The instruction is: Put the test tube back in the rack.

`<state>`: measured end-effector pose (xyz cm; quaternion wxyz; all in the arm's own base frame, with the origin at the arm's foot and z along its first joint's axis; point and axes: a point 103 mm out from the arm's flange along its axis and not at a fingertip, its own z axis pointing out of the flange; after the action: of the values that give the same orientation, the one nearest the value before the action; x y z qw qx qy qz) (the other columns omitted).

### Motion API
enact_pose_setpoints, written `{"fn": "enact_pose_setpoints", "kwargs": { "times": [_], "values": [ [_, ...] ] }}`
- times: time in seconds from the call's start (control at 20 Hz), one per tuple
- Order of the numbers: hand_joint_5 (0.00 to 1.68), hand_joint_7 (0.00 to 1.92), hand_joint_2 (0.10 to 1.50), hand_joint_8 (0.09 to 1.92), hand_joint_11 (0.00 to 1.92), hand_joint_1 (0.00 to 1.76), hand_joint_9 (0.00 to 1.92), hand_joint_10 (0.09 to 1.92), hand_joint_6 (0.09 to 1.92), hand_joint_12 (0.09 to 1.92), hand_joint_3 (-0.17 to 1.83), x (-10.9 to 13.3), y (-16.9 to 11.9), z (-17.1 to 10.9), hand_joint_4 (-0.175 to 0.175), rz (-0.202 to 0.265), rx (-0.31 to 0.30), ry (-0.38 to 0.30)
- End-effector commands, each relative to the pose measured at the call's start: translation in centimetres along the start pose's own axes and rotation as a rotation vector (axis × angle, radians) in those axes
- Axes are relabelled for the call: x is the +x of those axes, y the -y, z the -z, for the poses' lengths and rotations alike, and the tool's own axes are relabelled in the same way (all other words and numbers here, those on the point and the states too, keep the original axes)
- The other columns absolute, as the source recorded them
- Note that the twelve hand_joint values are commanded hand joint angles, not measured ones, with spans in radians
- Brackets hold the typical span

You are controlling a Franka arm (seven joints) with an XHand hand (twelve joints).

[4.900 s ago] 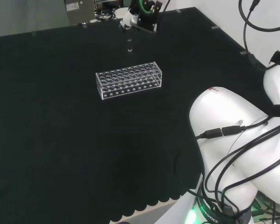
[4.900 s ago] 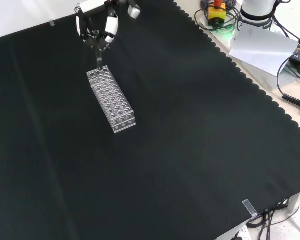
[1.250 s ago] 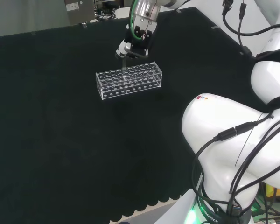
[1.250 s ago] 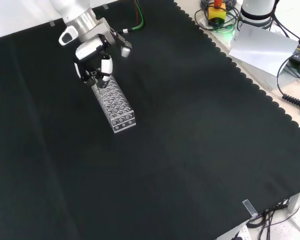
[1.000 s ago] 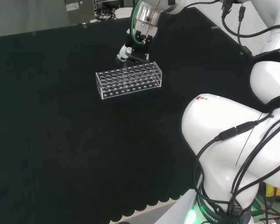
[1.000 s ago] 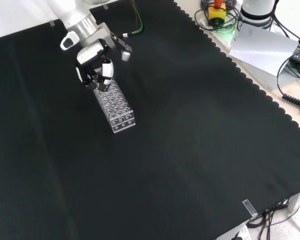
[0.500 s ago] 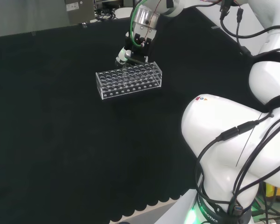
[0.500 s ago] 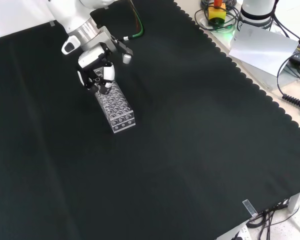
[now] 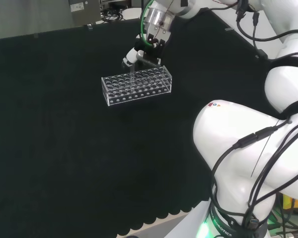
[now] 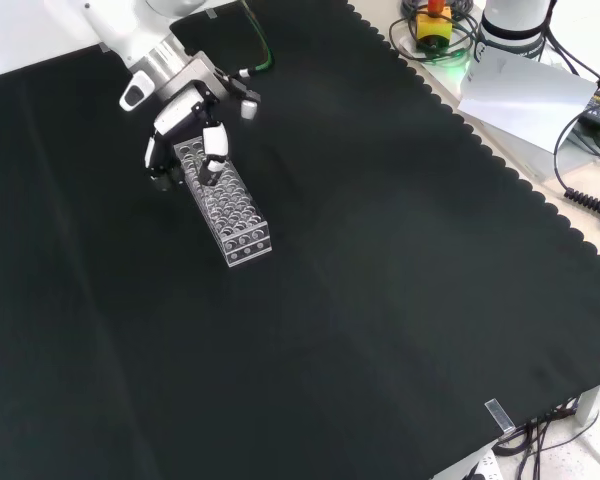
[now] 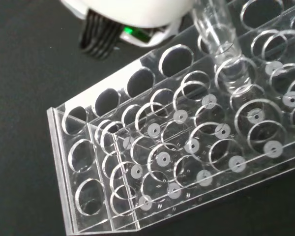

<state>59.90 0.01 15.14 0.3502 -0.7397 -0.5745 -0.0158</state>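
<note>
Bench covered with black cloth (image 10: 400,300), scalloped edge at front-view right. White robot arm (image 9: 248,148) reaches across to the far side of the cloth. Clear plastic rectangular test-tube rack (image 10: 223,203) with rows of round holes lies toward the cloth's upper-left corner in front view, well off every edge. Black and white hand (image 10: 185,135) sits over the rack's far end, fingers curled, having released the clear glass test tube (image 11: 221,46). Tube is roughly upright, its lower end entering a hole in the rack's top plate near the rack's middle.
</note>
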Motion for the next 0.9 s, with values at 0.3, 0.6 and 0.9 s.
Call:
{"fn": "enact_pose_setpoints", "kwargs": {
  "times": [0.3,0.6,0.9],
  "values": [
    [0.47,0.54,0.59,0.97,0.36,1.01,0.57,0.91,0.75,1.5,0.63,1.3,5.2,5.5,-0.084,0.107,0.006,-0.029],
    [0.45,0.52,0.6,0.97,0.34,1.01,0.56,0.91,0.73,1.5,0.63,3.9,9.0,10.4,-0.078,0.164,-0.04,0.02],
    [0.44,0.52,0.6,0.97,0.34,1.0,0.55,0.91,0.72,1.51,0.62,6.1,12.7,14.7,-0.077,0.2,-0.102,0.04]
  ]
}}
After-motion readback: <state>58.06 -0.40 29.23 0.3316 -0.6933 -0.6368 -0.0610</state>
